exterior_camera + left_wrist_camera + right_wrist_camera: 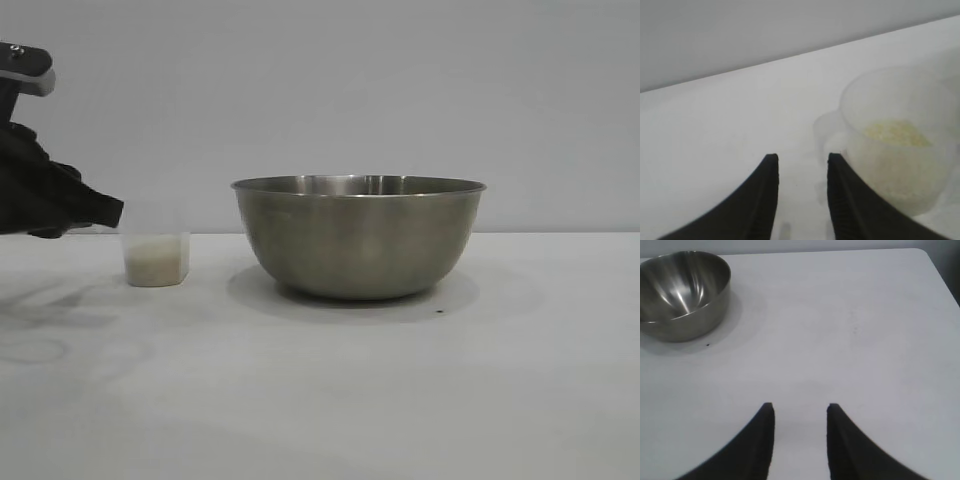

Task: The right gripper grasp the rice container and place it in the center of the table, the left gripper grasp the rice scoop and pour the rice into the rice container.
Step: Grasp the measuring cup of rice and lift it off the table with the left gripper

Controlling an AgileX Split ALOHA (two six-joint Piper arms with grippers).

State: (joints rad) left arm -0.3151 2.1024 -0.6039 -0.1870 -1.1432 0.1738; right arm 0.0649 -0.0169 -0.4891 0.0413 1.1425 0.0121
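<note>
1. Exterior view: the rice container [359, 238] stands upright near the middle of the tabletop [320, 400], so its placing looks done; the rice scoop [156, 246] stands upright to its left, apart from it, with rice [156, 264] filling its lower part.
2. The left claw [105, 212] comes in from the left edge, its tip just beside the scoop's upper wall; contact cannot be told from here.
3. In the left wrist view the left claw [800, 172] is spread and holds nothing. The scoop [900, 150] lies ahead and off to one side of the gap, its loop handle [826, 131] turned toward the fingers [767, 175], just beyond one tip. The coming grasp probably turns on shifting sideways to bring the handle between them.
4. In the right wrist view the right claw [800, 412] is spread, empty, well apart from the container [682, 292].
</note>
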